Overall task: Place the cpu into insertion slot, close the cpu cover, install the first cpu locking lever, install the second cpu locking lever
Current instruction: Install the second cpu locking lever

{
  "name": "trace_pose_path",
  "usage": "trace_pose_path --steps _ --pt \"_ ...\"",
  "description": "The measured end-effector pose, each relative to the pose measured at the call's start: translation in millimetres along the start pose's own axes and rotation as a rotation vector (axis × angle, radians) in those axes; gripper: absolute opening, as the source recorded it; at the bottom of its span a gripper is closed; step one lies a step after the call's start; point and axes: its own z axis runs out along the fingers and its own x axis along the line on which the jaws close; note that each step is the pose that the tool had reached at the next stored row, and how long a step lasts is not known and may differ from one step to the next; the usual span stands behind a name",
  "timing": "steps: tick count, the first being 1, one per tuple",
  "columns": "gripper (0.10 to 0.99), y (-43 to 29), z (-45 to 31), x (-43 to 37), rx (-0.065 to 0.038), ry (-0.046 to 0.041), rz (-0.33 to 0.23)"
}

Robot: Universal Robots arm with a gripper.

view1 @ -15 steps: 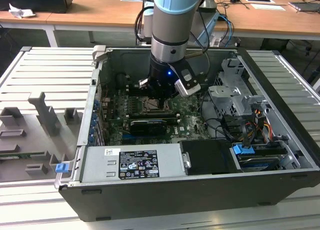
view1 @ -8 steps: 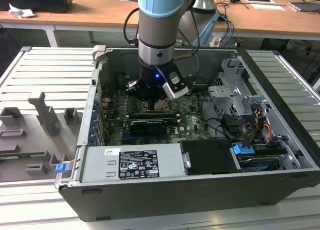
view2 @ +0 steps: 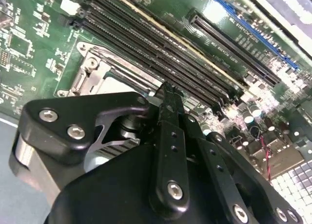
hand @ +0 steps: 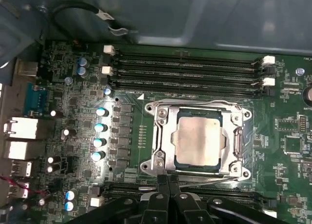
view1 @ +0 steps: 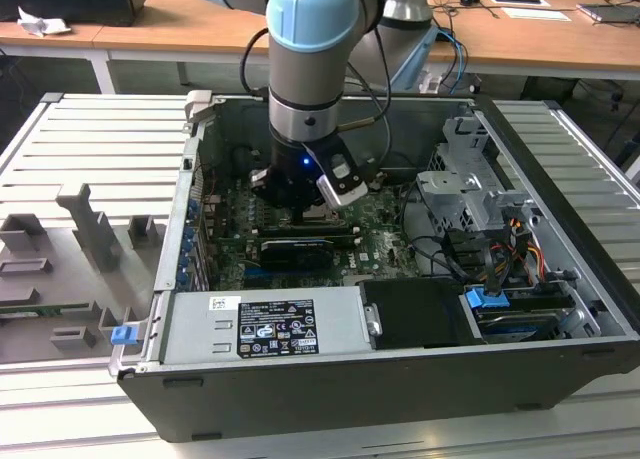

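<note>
From my exterior view the arm's wrist covers the socket at centre frame. In the second wrist view the fingers [view2: 168, 94] hide most of the cover [view2: 92, 77] at left.

Open from above: computer case [view1: 560, 309] lidless, walls ringing the green circuit board [hand: 292, 121]. Hemmed at the exterior view's right by a grey drive cage [view1: 470, 194] and tangled cables [view1: 450, 259]; along the lower centre by the power supply box [view1: 265, 324]. In the first wrist view, boxed in by long black memory slots [hand: 185, 72] above the cpu cover [hand: 161, 136] and another row below it, claw [hand: 168, 182] pressed close at that lower edge.
</note>
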Motion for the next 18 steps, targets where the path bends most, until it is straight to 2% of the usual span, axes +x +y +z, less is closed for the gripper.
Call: trace_pose_path --steps 1,2,6,8,12,16,18 --pt "0.106 -2.7 -0.3 2.4 -0.029 -0.0019 0.000" --pt "0.106 -6.2 -0.7 3.2 -0.044 -0.0029 0.000" --pt "0.106 -12.9 -1.2 5.9 -0.056 -0.0037 0.000" --pt "0.106 -14.7 -1.1 8.0 -0.070 -0.0045 -0.001" --pt "0.106 -17.3 3.1 13.7 -0.083 -0.0054 -0.001" --pt "0.106 -17.9 6.9 15.8 -0.097 -0.0062 -0.001" --pt "0.106 -18.2 10.6 16.9 -0.116 -0.0076 -0.001"
